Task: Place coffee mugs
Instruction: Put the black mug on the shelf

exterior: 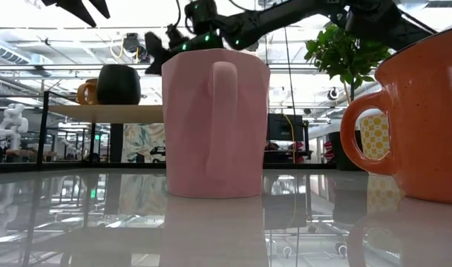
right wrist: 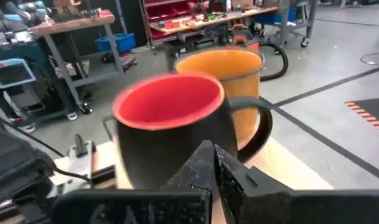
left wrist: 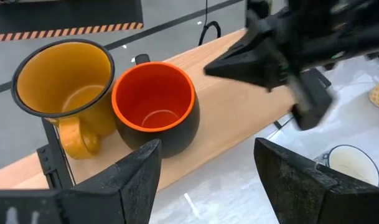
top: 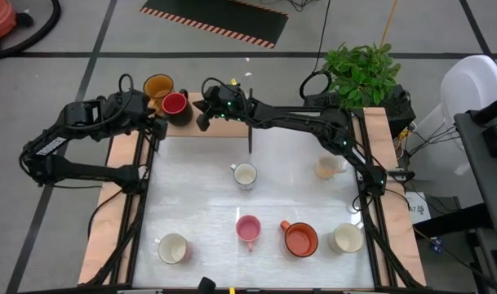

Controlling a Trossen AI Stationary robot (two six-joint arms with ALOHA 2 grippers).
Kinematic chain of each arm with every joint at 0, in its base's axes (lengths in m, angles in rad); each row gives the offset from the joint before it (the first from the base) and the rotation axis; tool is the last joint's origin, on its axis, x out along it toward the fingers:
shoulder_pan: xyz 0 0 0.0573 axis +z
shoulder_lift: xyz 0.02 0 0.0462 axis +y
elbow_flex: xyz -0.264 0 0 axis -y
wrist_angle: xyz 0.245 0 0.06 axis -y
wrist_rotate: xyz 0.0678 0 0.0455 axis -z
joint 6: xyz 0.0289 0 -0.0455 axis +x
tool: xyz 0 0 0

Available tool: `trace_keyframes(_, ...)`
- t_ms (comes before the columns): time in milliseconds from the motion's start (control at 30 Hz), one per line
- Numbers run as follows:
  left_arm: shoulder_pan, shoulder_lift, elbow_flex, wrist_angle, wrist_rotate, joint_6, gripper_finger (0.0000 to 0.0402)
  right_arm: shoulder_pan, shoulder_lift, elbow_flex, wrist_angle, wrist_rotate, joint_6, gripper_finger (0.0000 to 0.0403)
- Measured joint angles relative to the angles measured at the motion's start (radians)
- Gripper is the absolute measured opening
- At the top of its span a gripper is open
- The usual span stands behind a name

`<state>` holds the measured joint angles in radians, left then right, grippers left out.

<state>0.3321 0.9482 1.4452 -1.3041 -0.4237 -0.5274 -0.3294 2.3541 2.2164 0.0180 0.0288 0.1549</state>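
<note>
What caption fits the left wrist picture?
Open left end effector faces a red-lined black mug beside a yellow mug on the wooden shelf.

Glazed ceramic mugs on a glossy white desk with a bare wood ledge.

The desk (top: 207, 188) top is smooth and mirror-like, reflecting the pink mug (exterior: 214, 122), whose finish looks matt and faintly uneven. The orange mug (exterior: 426, 111) at the frame's right has a speckled glaze. On the pale, unvarnished-looking wooden ledge (left wrist: 239, 106), the black mug (left wrist: 155, 106) is matt dark outside and glossy red-orange inside; the amber-yellow mug (left wrist: 68, 87) is shiny, with a dark rim. The left claw (left wrist: 208, 180) fingers look like matt dark plastic.
</note>
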Motion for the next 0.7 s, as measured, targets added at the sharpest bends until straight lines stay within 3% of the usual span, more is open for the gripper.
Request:
trace_keyframes(433, 0.000, 0.000, 0.000, -0.001, 0.038, 0.028, 0.0257, 0.006, 0.052, -0.002, 0.054, 0.056, 0.042, 0.0000)
trace_keyframes(700, 0.000, 0.000, 0.000, -0.001, 0.041, 0.059, 0.0257, 0.017, 0.097, -0.001, 0.104, 0.022, 0.041, 0.0000)
